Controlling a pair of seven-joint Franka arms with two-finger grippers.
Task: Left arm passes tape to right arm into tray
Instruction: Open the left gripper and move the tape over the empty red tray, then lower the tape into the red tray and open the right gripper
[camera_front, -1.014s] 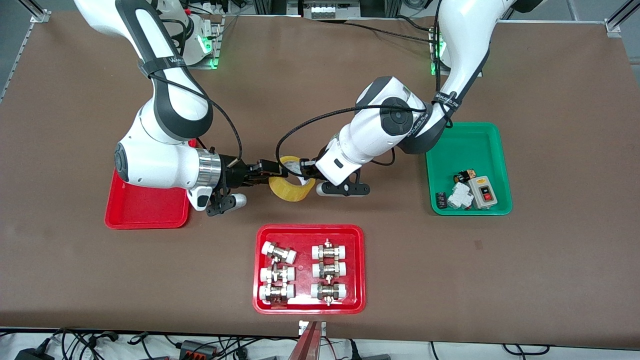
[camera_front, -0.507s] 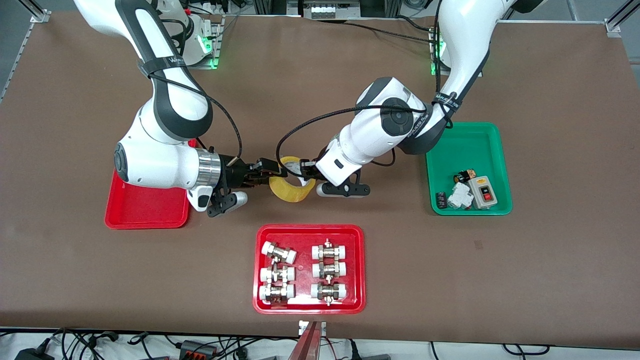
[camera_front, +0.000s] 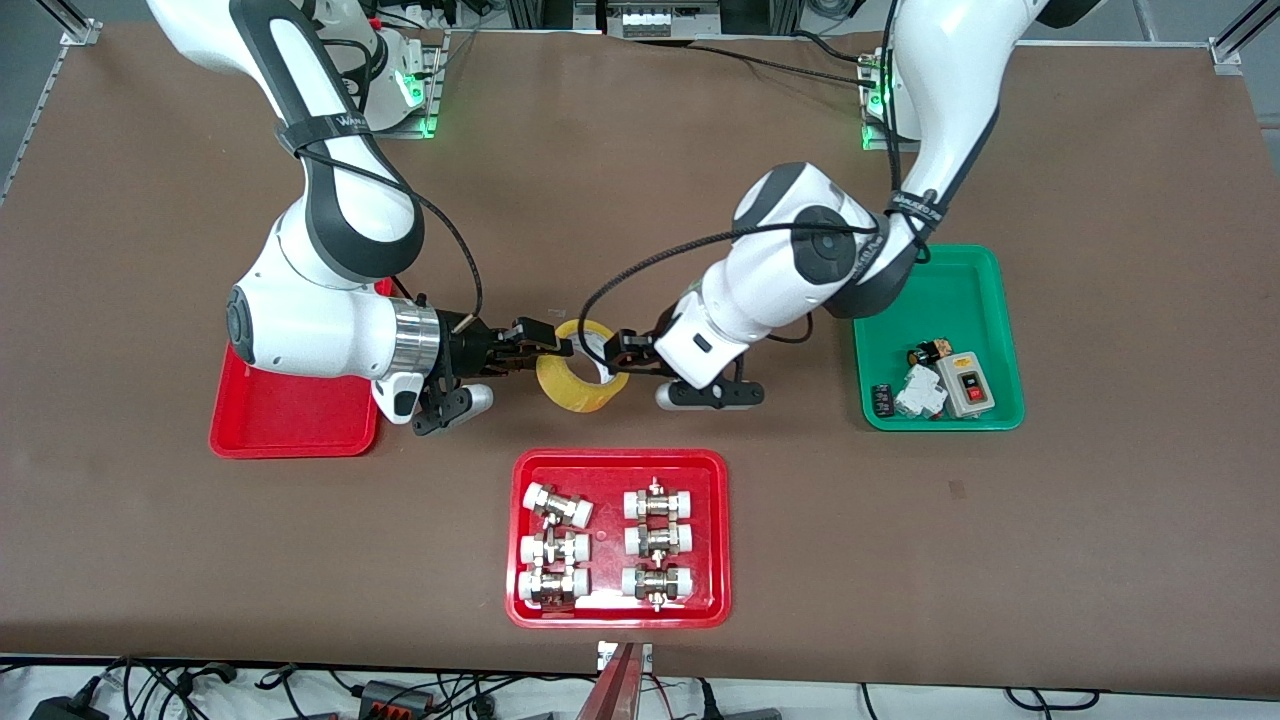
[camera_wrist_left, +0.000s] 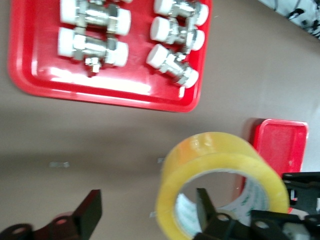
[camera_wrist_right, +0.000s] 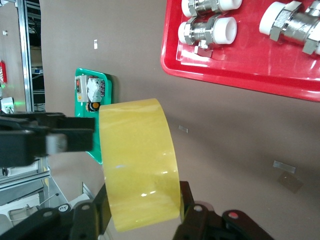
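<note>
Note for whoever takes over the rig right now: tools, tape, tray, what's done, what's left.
Left tool: open, over the table beside the tape; one finger looks to be inside the ring.
Right tool: shut on the tape's rim, holding it up over bare table.
Red tray: at the right arm's end of the table, under that arm, nothing seen in it.
Done: the right tool has a grip on the tape.
Left: back the left tool clear, then carry the tape to the tray and release.

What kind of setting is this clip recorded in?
Likely a robotics lab bench: two arms work over a brown table, sorting trays hold metal fittings and electrical parts, and loose cables lie along the table edge.
</note>
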